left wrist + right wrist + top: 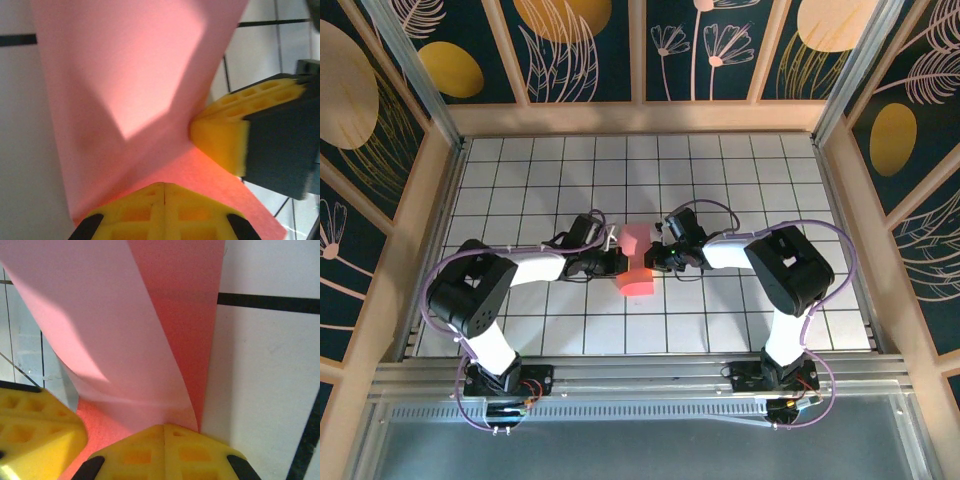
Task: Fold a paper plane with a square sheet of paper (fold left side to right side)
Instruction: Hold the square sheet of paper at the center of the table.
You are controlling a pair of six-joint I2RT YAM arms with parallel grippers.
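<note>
For a clean fold, the left edge should travel across and meet the right edge squarely, corners matched, before anything presses the crease. The pink sheet of paper point(638, 262) is bowed up at the middle of the desk point(740, 170), between the two claws. The left claw point(164, 186) is closed tight on one side and the right claw point(164, 427) pinches the other, just beside it.

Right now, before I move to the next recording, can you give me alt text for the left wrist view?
A pink sheet of paper curves up and away from the yellow-tipped left gripper, which is shut on its near edge. The right gripper, also yellow-tipped, meets the paper's right side, over a white table with black grid lines.
</note>
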